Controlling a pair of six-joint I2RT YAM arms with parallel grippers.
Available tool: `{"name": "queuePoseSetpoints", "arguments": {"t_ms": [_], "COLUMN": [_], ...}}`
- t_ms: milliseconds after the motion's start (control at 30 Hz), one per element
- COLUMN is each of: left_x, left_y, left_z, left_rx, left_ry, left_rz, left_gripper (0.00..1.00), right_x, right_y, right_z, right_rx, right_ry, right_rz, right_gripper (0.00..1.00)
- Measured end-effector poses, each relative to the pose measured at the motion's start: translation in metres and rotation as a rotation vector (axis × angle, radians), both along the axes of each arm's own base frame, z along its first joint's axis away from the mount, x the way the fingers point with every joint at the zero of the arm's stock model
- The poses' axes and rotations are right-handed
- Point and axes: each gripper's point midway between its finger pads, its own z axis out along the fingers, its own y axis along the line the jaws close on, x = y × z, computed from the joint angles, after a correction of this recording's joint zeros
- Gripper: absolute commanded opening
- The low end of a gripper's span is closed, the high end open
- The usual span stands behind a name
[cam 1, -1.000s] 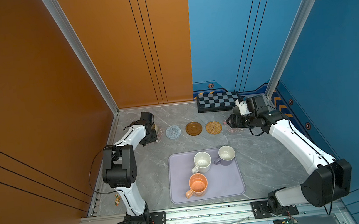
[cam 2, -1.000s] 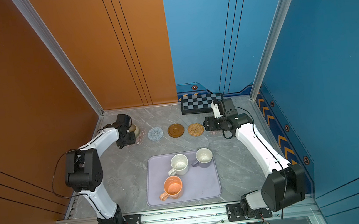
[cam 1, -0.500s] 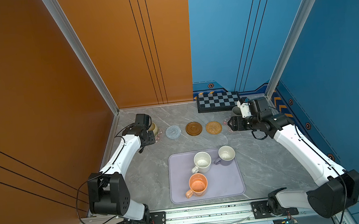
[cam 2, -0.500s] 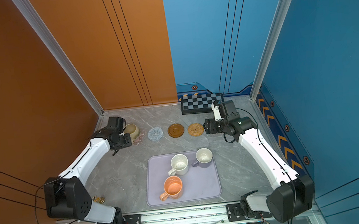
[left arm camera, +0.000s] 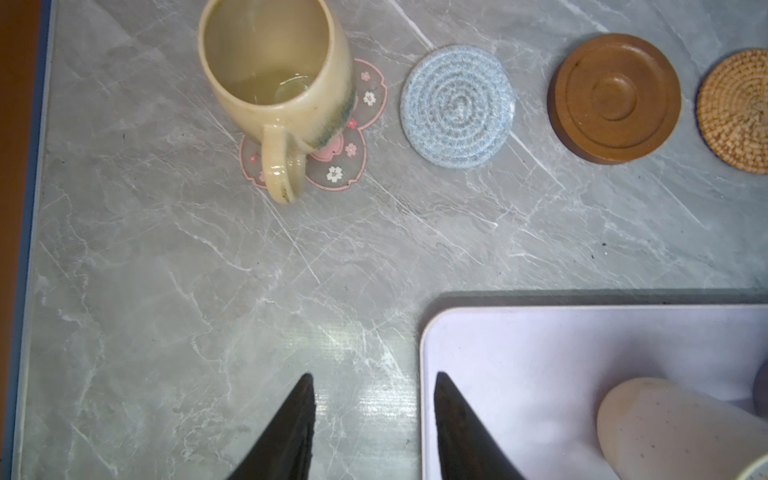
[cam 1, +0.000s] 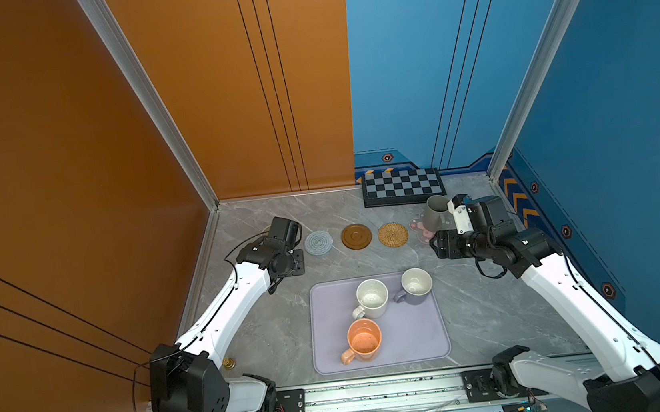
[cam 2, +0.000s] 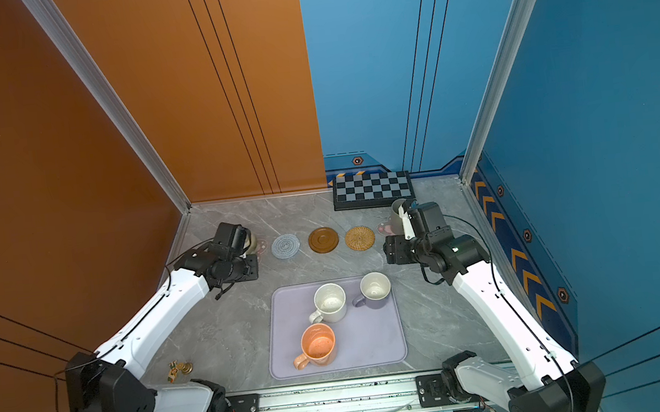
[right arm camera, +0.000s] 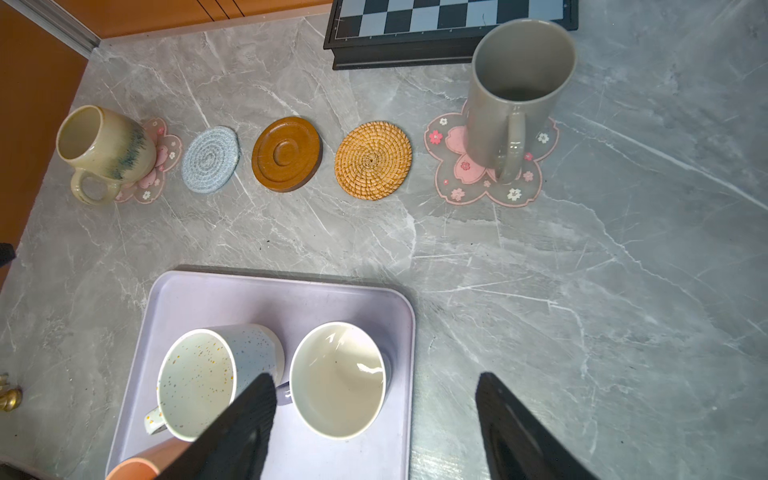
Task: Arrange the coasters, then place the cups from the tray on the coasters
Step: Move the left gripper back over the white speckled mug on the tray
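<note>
A beige-yellow cup (left arm camera: 274, 83) stands on a pink flower coaster (left arm camera: 357, 124) at the row's left end. A grey cup (right arm camera: 511, 104) stands on the other pink flower coaster (right arm camera: 457, 183) at the right end. Between them lie bare blue-grey (right arm camera: 210, 160), brown wooden (right arm camera: 286, 153) and rattan (right arm camera: 372, 160) coasters. The lavender tray (cam 1: 417, 340) holds the speckled white (cam 1: 372, 296), lavender (cam 1: 415, 286) and orange (cam 1: 362, 341) cups. My left gripper (left arm camera: 374, 376) is open and empty over the tray's corner. My right gripper (right arm camera: 376, 376) is open and empty above the tray's edge, near the lavender cup.
A black-and-grey checkerboard (cam 1: 401, 187) lies against the back wall, just behind the grey cup. A small brass object (cam 1: 228, 364) sits near the left arm's base. Orange wall on the left and blue wall on the right close in the table.
Both grippers have drawn back toward the tray, the left away from the beige-yellow cup and the right away from the grey cup. The left jaws have widened a little.
</note>
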Motion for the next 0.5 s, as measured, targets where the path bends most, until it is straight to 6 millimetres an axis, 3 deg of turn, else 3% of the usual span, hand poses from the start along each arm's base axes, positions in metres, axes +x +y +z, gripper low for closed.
{"name": "queuePoseSetpoints", "arguments": {"t_ms": [267,500], "left_x": [-0.035,-0.065], "left_y": [-0.044,-0.084], "left_z": [-0.011,-0.003], "left_rx": [-0.013,-0.085], "left_ry": [0.032,0.040], "left_rz": [-0.139,-0.288], "left_gripper": [0.47,0.47], "right_x": [-0.025,-0.028], "right_y": [0.002,0.000], "right_z": [-0.001,-0.001], "right_rx": [-0.009,-0.009], "right_ry": [0.018,0.022], "right_rz": [0.011,-0.012], "right_gripper": [0.78,0.78]}}
